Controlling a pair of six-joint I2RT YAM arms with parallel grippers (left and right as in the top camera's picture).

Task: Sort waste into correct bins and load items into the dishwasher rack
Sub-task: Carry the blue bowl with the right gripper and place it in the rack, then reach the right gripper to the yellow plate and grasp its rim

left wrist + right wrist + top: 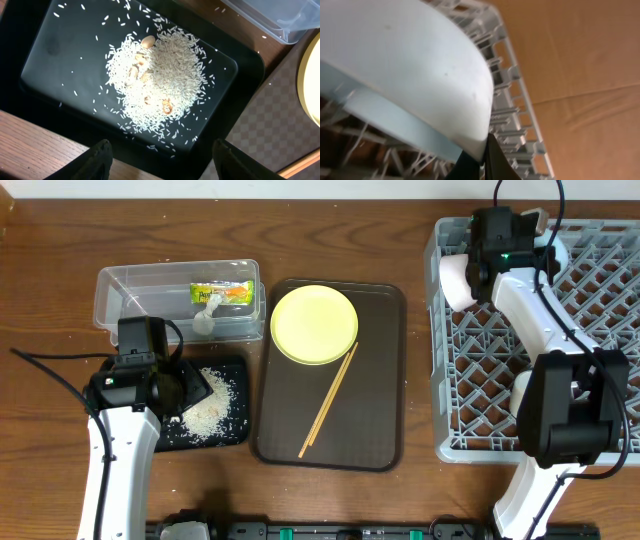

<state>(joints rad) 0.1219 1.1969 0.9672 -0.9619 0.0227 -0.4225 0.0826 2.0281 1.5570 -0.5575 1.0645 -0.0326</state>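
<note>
Loose white rice [215,405] [160,80] with a few tan bits lies heaped in the black tray [225,438] [60,55]. My left gripper [190,390] [165,162] hangs open over the tray's near edge, holding nothing. The clear tub [120,290] [280,20] holds the green-yellow wrapper [225,292] and the white tissue [207,315]. The yellow plate [314,325] [312,85] and the chopsticks [330,400] rest on the brown serving tray [375,380]. My right gripper [470,270] [482,155] is shut on the rim of a bowl [455,282] [420,65], white with a pale blue band, at the grey rack's [480,370] [515,110] far left corner.
Another white rounded thing [522,390] sits in the rack, partly behind my right arm. The brown serving tray lies between the black tray and the rack. Bare wooden table shows at the far left and along the front edge.
</note>
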